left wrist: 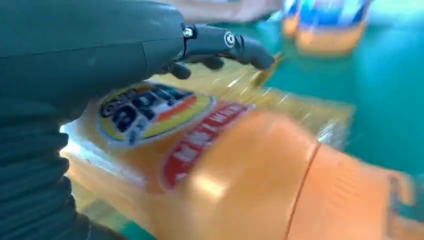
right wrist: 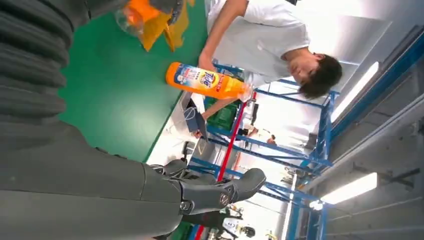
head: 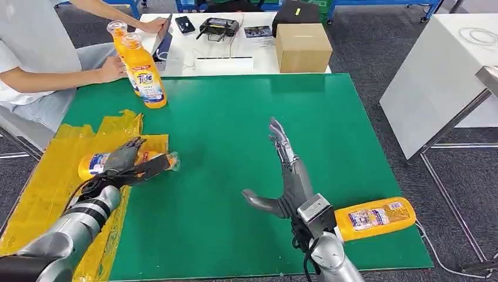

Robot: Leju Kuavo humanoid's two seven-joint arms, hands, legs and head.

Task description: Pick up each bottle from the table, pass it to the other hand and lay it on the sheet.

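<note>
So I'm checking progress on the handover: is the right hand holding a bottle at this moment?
No, the right hand is spread open above the green mat, while the left hand is open above a bottle on the yellow sheet.

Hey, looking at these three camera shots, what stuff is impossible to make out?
- Head view: the right arm hides one end of the bottle near the mat edge.
- Head view: the left hand covers the middle of the bottle on the sheet.
- Left wrist view: the label is blurred, wording unreadable.
- Head view: the rear standing bottle is mostly hidden by the front one.
</note>
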